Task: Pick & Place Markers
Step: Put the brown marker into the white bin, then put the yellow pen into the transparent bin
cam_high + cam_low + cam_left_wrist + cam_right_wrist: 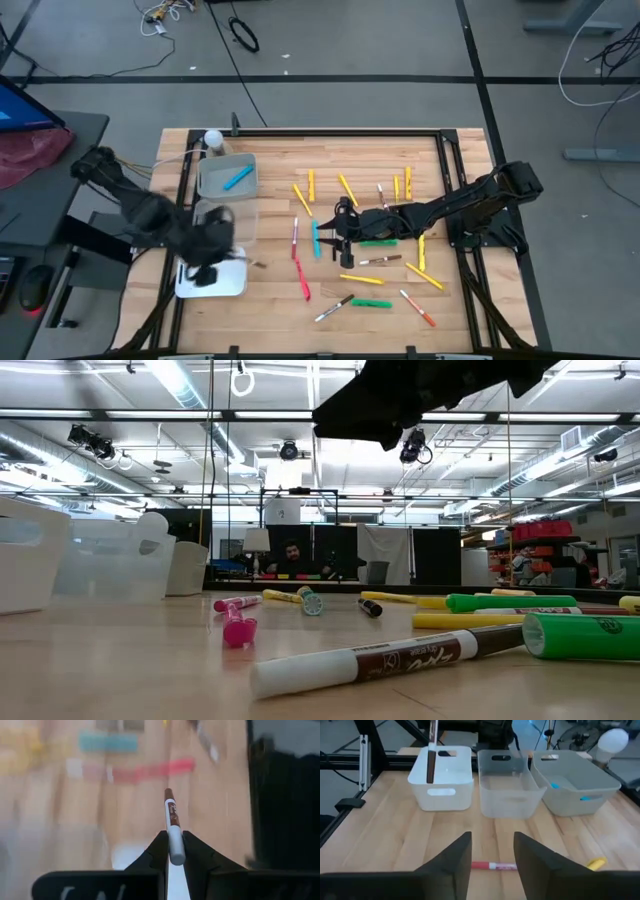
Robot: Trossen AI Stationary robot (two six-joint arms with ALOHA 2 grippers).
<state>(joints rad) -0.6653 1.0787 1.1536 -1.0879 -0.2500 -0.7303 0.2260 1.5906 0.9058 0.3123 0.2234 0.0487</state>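
High view: the left gripper point(213, 262) hangs over the white bin point(212, 281) at the near left corner of the wooden surface point(270, 290). Its jaws are pinched shut on a white-and-brown marker point(172, 827), which the left wrist view shows sticking straight out from between the two dark fingers point(156, 851), brown end outward. In the right wrist view that same marker point(431, 751) stands nearly upright above the white bin point(441, 777).

Beside the white bin sits a clear bin point(226, 221), and beyond that a grey bin point(226, 177) with a light blue marker point(237, 178) lying inside it.

The right gripper point(342, 232) is well above the middle of the surface and the scattered markers point(372, 240). Its jaws stand apart with nothing between them; a red marker point(493, 866) lies on the wood just ahead of the fingertips, and a yellow one point(596, 863) lies off to one side.

Yellow, green, red, light blue and white-and-brown markers are spread over the centre and right of the surface. From the low view, a white-and-brown marker point(385, 659) lies closest, with a green one point(580, 635) next to it and a pink marker lying end-on farther back.
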